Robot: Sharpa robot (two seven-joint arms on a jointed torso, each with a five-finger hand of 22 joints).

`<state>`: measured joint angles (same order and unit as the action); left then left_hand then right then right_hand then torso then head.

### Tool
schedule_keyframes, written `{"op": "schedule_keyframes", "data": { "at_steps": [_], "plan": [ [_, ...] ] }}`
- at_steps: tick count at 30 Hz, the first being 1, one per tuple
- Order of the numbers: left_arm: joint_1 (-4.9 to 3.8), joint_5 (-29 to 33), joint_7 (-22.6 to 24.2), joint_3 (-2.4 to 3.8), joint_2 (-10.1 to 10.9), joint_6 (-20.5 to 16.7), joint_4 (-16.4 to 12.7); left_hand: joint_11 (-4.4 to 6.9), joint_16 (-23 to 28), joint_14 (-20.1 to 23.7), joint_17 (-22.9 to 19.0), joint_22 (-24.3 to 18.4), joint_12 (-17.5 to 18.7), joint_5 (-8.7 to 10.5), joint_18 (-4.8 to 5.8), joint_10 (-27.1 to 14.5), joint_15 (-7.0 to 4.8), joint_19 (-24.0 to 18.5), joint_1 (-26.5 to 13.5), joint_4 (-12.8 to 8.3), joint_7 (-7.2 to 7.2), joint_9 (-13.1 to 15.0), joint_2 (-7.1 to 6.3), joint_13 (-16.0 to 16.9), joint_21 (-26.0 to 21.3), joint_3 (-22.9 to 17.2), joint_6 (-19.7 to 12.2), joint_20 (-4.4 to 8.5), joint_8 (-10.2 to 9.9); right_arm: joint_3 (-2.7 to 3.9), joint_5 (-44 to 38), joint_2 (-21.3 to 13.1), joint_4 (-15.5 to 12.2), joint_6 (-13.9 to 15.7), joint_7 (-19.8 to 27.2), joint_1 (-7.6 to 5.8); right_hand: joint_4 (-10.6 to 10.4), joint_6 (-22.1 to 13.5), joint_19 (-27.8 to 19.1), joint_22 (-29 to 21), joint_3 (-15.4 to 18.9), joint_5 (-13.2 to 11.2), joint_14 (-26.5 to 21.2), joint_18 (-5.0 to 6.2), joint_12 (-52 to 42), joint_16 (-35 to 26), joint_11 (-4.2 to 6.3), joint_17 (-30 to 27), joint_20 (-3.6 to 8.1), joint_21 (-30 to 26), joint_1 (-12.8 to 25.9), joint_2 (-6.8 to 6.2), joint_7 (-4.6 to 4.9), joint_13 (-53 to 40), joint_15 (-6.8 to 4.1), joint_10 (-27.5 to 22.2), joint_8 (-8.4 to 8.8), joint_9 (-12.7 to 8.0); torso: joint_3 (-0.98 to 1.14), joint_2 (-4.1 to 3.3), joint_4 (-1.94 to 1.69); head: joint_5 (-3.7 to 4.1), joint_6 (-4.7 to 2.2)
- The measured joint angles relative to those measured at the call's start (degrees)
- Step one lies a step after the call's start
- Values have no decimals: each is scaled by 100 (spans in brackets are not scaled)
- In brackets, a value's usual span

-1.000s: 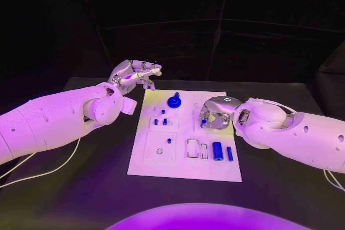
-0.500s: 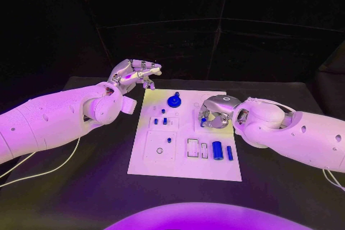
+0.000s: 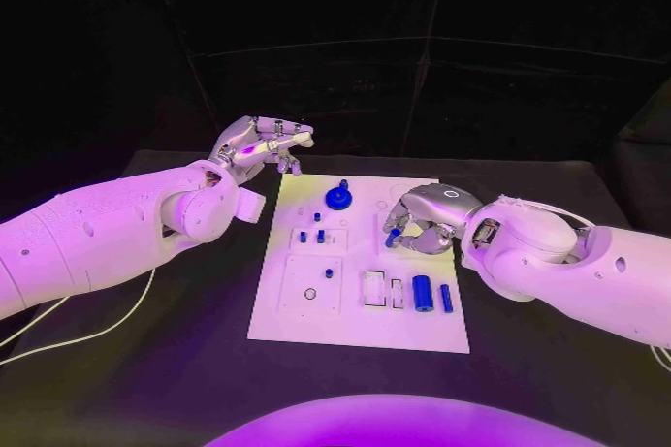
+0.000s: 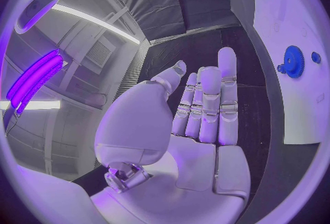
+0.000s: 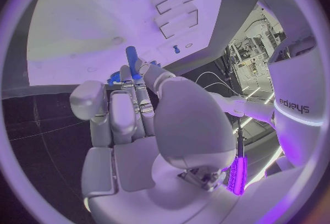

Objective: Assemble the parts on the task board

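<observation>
While raised off the black table [image 3: 168, 369] beyond the far left corner of the task board [image 3: 350, 321], left hand [image 3: 262, 142]: silver, jointed, fingers loosely apart with nothing between them; seen from its own wrist, palm flat and smooth, fingers [image 4: 206, 103] straight and side by side, thumb a little apart. White glossy arm behind it, coming in low from the left edge. Next, the board itself: flat white rectangular plate, matte, with shallow cut-out recesses. On its far end, a blue toothed gear [image 3: 338, 196] with a small knob on top, standing in the board. Closer, two short blue pegs [image 3: 310, 237] upright side by side, then a lone tiny blue pin [image 3: 329, 271] in a square recess. Toward the near right, a thick blue cylinder [image 3: 423, 293] lying beside a thinner blue rod [image 3: 446, 298]. Over the board's right edge, right hand [image 3: 424, 221]: fingers curled down, a small blue pin-like part [image 5: 132, 62] pinched at the fingertips, its smooth round shaft sticking out past them above the white surface, apart from the board as far as can be told. Right arm angled in from the right edge, wrist bent downward.
</observation>
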<state>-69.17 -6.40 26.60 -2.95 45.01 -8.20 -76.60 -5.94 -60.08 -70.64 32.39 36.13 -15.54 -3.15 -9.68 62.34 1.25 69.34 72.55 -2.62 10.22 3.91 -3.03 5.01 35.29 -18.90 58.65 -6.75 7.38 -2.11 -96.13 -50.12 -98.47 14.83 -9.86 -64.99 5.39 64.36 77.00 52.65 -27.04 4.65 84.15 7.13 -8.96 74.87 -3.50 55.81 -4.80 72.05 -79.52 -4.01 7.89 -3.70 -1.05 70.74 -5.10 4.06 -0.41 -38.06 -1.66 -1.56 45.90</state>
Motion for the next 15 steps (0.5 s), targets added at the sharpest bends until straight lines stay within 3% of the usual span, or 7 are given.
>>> {"op": "schedule_keyframes", "data": {
  "at_steps": [7, 15],
  "plan": [
    [3, 0, -2, 0, -3, 1, 4, 0, 0, 0, 0, 0, 0, 0, 0, 0, 0, 0, 0, 0, 0, 0, 0, -1, 0, 0, 0, 0, 0, 11, 104, 17, -243, 196, 66, -2, 20, 0, 0, 7, -21, 4, 0, 0, 20, 23, -20, 10, 0, 0, 6, -7, 0, 2, 0, 20, 0, -6, 0, -1, -10, -10, 1],
    [4, 0, -4, 0, -12, 4, 4, 0, 0, 0, 0, -4, 0, 0, 0, 0, 0, 0, 0, 0, 0, 0, 0, -1, 0, 0, 0, 0, 0, 11, 209, 571, -266, 254, 182, 14, 9, -2, 0, 3, -57, 28, 0, 0, 44, 23, -21, 8, 0, 0, 7, -7, -1, -3, 0, 19, 2, -10, -1, -9, -16, -60, 22]
  ]
}}
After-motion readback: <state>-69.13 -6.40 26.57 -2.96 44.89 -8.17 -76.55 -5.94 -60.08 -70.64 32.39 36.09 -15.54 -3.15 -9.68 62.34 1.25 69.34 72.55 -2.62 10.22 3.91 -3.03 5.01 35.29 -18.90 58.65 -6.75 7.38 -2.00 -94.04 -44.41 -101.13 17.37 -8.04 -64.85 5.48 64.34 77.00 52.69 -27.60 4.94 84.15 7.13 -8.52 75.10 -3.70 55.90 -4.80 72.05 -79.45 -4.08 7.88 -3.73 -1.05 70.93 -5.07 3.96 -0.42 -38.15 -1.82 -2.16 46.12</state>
